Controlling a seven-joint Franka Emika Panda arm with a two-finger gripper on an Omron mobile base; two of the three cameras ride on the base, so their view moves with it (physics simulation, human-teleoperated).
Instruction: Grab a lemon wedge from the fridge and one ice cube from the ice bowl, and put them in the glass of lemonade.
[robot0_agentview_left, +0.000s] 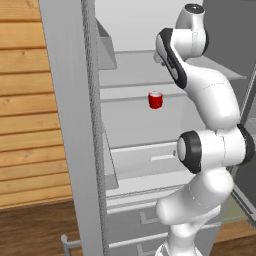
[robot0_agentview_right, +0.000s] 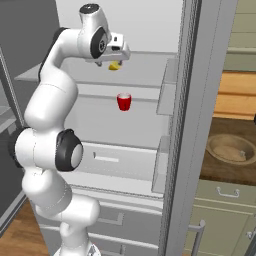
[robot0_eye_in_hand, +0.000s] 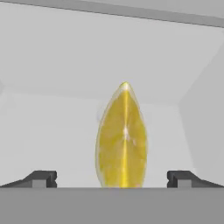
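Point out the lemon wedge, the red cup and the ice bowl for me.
lemon wedge (robot0_eye_in_hand: 122, 140): hand view, middle of its cut yellow face.
red cup (robot0_agentview_right: 123, 102): right base view, its side wall, on a fridge shelf.
ice bowl (robot0_agentview_right: 216, 148): right base view, its near left rim.

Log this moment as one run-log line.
phase: reaching for lemon wedge | gripper: open, wedge between fingertips, not gripped | place: fridge upper shelf | red cup: shelf below, untouched

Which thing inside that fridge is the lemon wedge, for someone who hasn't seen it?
In the open grey fridge, look at the upper white shelf, above the small red cup. The lemon wedge lies there before the open gripper: tiny, bright yellow, pointed.
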